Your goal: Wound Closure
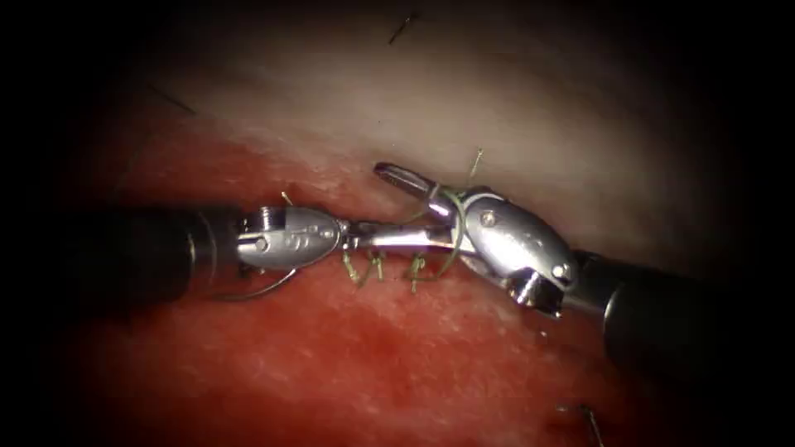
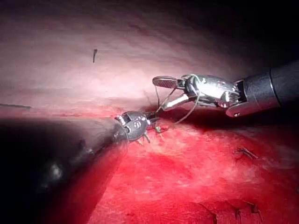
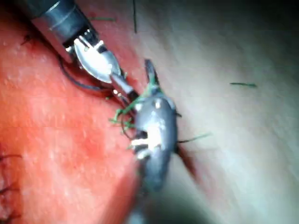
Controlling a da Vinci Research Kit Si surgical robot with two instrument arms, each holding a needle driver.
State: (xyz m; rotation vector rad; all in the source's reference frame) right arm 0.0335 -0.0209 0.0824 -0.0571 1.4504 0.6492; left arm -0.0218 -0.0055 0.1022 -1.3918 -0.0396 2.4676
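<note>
Left tool: the shiny steel needle driver on the dark left shaft [image 1: 397, 236] comes in from the left and lies along the cut. Its two jaws are close together on the thin greenish thread [image 1: 451, 248], between the jaws of the other tool.
Right tool: the silver needle driver on the dark right shaft [image 1: 422, 211] comes in from the right. Its jaws stand wide; one points up and to the left, the other lies low along the cut. They grip nothing, and loops of the thread go around its neck.
Needle: the thin curved steel needle [image 1: 265, 288] hangs just below the left tool's wrist, over the left part of the cut. No tool holds it. I cannot tell if its tip is in the tissue.
Tissue: the pale and red pork tissue [image 1: 464, 108] has the cut [image 1: 364, 219] running left to right under both tools.
Stitches: short greenish thread ends [image 1: 377, 266] stand just below the cut.
Red fluid: a wet red fluid [image 1: 356, 356] covers the lower side.
</note>
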